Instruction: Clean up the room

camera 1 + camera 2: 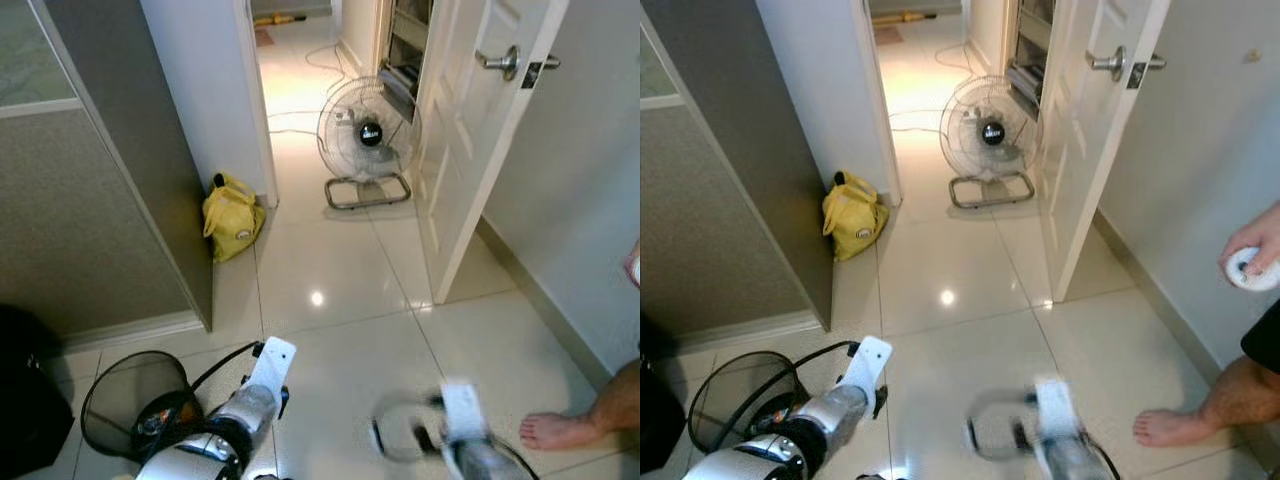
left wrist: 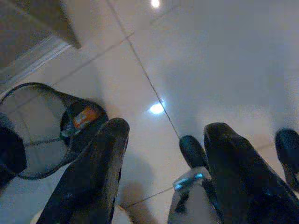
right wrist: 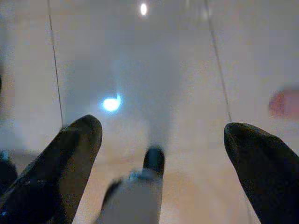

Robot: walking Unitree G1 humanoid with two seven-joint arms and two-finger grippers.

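A black mesh wastebasket with wrappers inside stands on the tiled floor by the grey partition, just beside the left gripper, whose fingers are spread with nothing between them. The right gripper hangs spread wide over bare tile. Farther off, a yellow bag, a floor fan, a person's bare foot.

A glossy white tiled floor carries a yellow bag against the wall corner, a standing fan by the open door, a black mesh wastebasket, and a person's bare foot.
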